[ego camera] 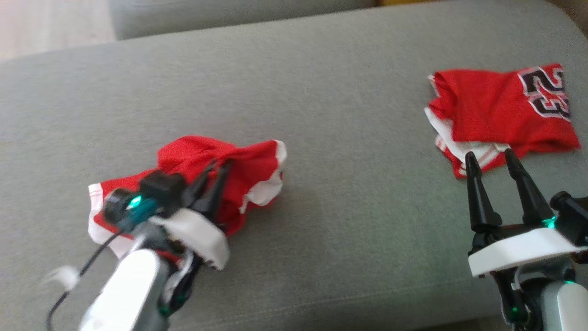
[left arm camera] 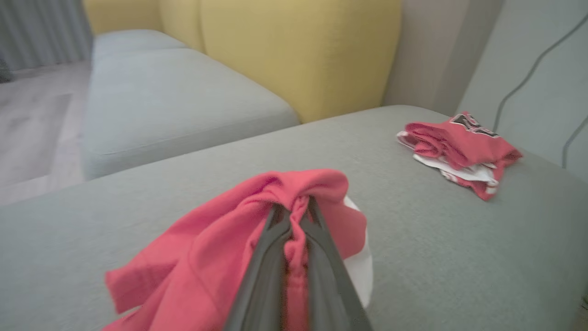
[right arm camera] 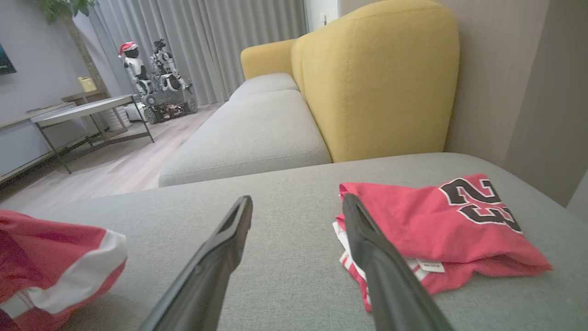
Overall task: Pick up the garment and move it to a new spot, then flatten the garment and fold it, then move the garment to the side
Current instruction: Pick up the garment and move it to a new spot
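Note:
A crumpled red garment with white trim [ego camera: 239, 168] lies bunched on the grey sofa cushion [ego camera: 321, 115] at the lower left. My left gripper [ego camera: 219, 166] is shut on a pinch of its red cloth; in the left wrist view the garment [left arm camera: 220, 230] drapes around the closed gripper [left arm camera: 294, 207]. Its white-banded edge [right arm camera: 69, 271] also reaches into the right wrist view at the left. My right gripper [ego camera: 490, 157] stands open at the lower right with nothing between its fingers, just in front of a folded red jersey with a black "23" [ego camera: 505, 115].
The folded jersey [right arm camera: 441, 225] lies at the cushion's right end, close to the open gripper [right arm camera: 298, 204]. A yellow backrest [right arm camera: 376, 78] and a second grey seat [right arm camera: 257, 133] stand beyond. A wooden floor, a low table [right arm camera: 87, 108] and other robots [right arm camera: 151, 78] are farther off.

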Motion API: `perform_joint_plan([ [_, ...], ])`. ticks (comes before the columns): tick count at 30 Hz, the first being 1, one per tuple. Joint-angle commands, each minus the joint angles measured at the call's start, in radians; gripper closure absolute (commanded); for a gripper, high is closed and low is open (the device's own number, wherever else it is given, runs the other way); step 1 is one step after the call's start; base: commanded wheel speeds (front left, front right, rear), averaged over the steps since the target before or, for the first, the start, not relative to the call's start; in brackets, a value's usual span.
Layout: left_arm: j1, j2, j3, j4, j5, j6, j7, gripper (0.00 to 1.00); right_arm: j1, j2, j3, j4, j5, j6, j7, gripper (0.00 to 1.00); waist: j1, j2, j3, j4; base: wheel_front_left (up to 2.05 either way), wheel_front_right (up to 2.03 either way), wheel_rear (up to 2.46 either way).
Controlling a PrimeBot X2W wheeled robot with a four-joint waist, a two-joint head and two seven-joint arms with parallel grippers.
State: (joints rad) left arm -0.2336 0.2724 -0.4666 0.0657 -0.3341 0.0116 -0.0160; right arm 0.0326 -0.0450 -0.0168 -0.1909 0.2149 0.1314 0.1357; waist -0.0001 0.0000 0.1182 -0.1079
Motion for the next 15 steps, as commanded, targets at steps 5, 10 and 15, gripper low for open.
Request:
perform_joint_plan([
  [5, -0.162, -0.044, -0.030, 0.093, 0.029, -0.044, -0.007, 1.00, -0.057, -0.005, 0.039, -0.025, 0.025, -0.001, -0.033, 0.00, 0.0001, 0.0000, 0.110, -0.091, 0.00, 0.00, 0.00],
  [10, -0.238, -0.069, -0.052, 0.235, 0.039, -0.065, -0.024, 0.00, -0.080, -0.005, 0.047, -0.008, 0.037, -0.001, -0.056, 0.00, 0.0001, 0.0000, 0.163, -0.114, 0.00, 0.00, 0.00],
  [15, -0.261, -0.097, -0.058, 0.287, 0.021, -0.083, -0.088, 0.00, -0.098, -0.005, 0.055, 0.012, 0.036, -0.001, -0.070, 0.00, 0.0001, 0.0000, 0.174, -0.109, 0.00, 0.00, 0.00],
])
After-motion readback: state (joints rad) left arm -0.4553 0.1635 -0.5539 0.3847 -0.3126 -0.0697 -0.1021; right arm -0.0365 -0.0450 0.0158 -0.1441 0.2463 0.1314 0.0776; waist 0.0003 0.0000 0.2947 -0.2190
